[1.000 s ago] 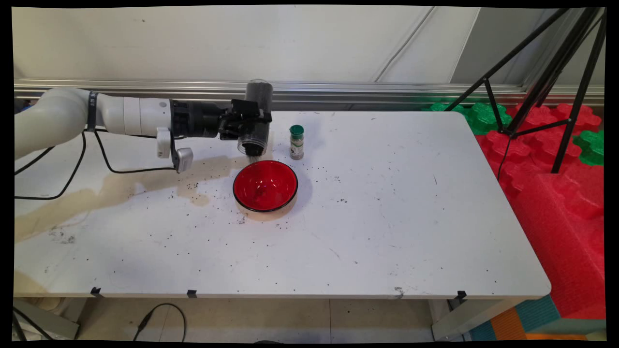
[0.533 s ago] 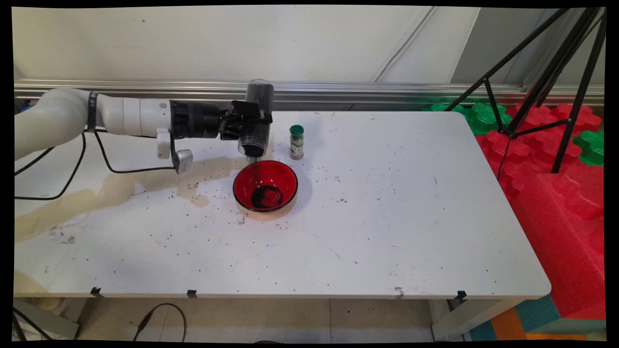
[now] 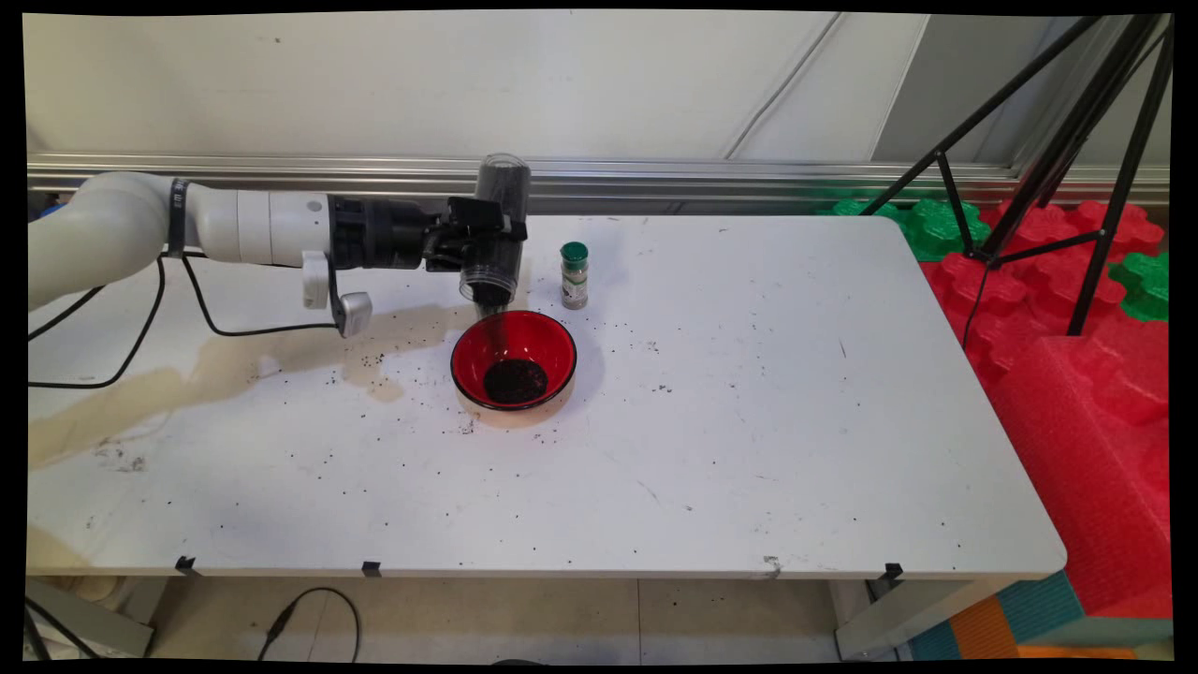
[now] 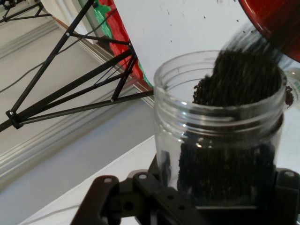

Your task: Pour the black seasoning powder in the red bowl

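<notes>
Tool: the black two-finger tool point(image 3: 487, 245) reaches in level from the left, above the far-left part of the table point(image 3: 749, 421); its fingers are clamped on either side of a clear plastic jar point(image 3: 496, 229).
Jar: held upside down and slightly tilted, its open threaded mouth pointing down over the far rim of the red bowl point(image 3: 514, 360); its closed base points up in front of the metal rail point(image 3: 749, 173) at the wall.
Jar, hand view: the clear jar point(image 4: 220, 126) fills the lower right, its threaded mouth towards the bowl's red edge point(image 4: 276, 21) at the top right; the tool's linkage point(image 4: 140, 201) grips it from below.
Contents: dark granules point(image 4: 243, 75) crowd the jar's mouth and spill past its lip; in the main view a thin dark stream point(image 3: 494, 314) falls from the mouth into the bowl.
Bowl: red inside with a dark rim, upright on the table just in front of the jar; a round heap of dark granules point(image 3: 514, 380) lies at its bottom.
Spice bottle: a small bottle with a green cap point(image 3: 574, 275) stands upright just behind and to the right of the bowl, apart from it.
Table surface: scattered dark grains point(image 3: 374, 360) and the arm's brownish shadow point(image 3: 187, 384) lie left of the bowl.
Surroundings: a black tripod point(image 3: 1058, 140) and red and green foam blocks point(image 3: 1076, 309) stand to the table's right.
</notes>
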Motion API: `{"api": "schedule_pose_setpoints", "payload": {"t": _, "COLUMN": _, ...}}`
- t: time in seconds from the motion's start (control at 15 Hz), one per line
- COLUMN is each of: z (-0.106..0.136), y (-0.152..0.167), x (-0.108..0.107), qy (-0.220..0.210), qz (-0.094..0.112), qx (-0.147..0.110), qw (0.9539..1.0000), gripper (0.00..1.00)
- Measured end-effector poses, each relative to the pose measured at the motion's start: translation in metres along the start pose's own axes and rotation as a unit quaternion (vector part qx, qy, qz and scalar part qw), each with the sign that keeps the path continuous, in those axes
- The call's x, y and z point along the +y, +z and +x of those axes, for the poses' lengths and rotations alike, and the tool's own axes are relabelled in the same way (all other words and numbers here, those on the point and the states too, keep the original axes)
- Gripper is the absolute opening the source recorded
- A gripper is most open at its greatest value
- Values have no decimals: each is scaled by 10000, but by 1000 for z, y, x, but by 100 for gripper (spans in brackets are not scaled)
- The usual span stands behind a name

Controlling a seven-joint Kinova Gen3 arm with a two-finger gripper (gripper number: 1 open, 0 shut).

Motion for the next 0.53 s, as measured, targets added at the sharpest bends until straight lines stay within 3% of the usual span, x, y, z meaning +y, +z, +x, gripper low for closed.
{"api": "schedule_pose_setpoints", "payload": {"t": 0.53, "z": 2, "y": -2, "x": 0, "qy": 53, "qz": 13, "qx": 11, "qw": 10000, "gripper": 0}}
